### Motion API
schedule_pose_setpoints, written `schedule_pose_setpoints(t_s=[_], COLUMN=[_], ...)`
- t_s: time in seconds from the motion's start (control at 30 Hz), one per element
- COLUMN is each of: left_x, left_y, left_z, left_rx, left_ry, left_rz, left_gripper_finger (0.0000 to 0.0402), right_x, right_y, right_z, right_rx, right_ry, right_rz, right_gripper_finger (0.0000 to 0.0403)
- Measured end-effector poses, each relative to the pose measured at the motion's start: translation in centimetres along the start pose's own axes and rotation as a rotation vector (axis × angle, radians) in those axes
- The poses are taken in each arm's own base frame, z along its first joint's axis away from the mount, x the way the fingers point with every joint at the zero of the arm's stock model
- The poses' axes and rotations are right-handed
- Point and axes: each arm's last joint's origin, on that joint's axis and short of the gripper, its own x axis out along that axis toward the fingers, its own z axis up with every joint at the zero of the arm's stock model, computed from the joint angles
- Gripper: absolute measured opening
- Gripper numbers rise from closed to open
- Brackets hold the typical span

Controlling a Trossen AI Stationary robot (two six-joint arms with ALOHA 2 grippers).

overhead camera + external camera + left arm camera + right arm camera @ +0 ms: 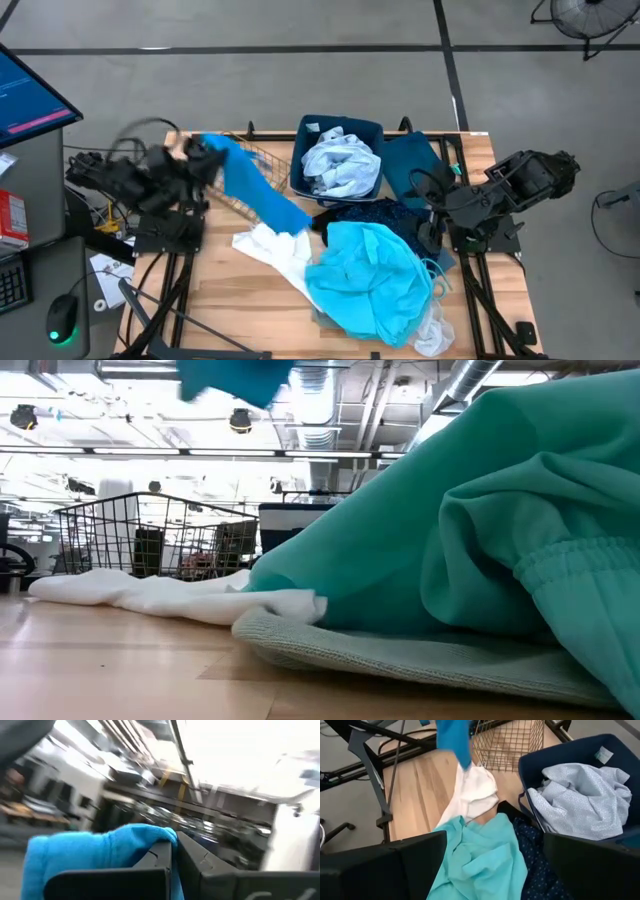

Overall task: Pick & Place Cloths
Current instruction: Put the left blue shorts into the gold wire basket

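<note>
Turquoise cloth [480, 520] fills the right half of the low view, heaped on one grey-green cloth [400, 655] that lies flat on the wooden table [100, 670], with a white cloth [180, 598] stretched out to its left. From above, the turquoise heap sits at lower centre of the frame, the white cloth runs from its left edge toward the upper left, and one navy dotted cloth [365, 213] shows just above the heap. One pale white-blue cloth [343, 163] lies bundled inside the single dark blue bin [310, 128] at upper centre. One brown wire basket [262, 160] stands just left of the bin. A sixth cloth, bright blue [252, 188], hangs in the air above the basket and slopes down toward the white one; the left gripper [200, 152], at upper left, has its fingers pressed together on the top end. Over the right part of the navy cloth, the right gripper [495, 850] hovers with fingers spread wide, holding nothing.
</note>
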Motion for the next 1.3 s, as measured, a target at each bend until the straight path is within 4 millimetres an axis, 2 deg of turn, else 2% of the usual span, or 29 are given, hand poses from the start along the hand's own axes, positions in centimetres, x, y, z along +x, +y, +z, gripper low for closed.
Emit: schedule_pose_setpoints(t_s=[0.1,0.2,0.3,0.43,0.7,0.97,1.3], left_x=[-0.1,-0.3,-0.6,-0.8,-0.2,-0.8,-2.3], left_y=[0.8,1.5,2.1,2.3,3.7,4.4,6.1], left_z=[1.9,2.6,2.5,1.8,0.5,-3.9,-9.3], left_rx=[0.146,0.314,0.449,0.586,0.649,0.753,0.632], left_ry=[-0.002,0.068,0.188,0.306,0.306,0.374,0.320], left_rz=[0.123,0.295,0.476,0.592,0.722,0.777,0.832], left_gripper_finger=[0.0000,0.0000,0.0000,0.0000,0.0000,0.0000,0.0000], right_x=[0.0,0.0,0.0,0.0,0.0,0.0,0.0], right_y=[0.1,0.1,0.3,0.4,0.5,0.5,0.5], right_z=[0.1,0.2,0.3,0.5,0.6,0.6,0.5], right_rx=[0.005,0.016,0.026,0.039,0.064,0.061,-0.012], right_ry=[-0.007,-0.019,-0.034,-0.050,-0.053,-0.052,-0.049], right_rz=[0.004,0.013,0.023,0.036,0.045,0.046,0.048], right_gripper_finger=[0.0327,0.0327,0.0327,0.0327,0.0327,0.0327,0.0327])
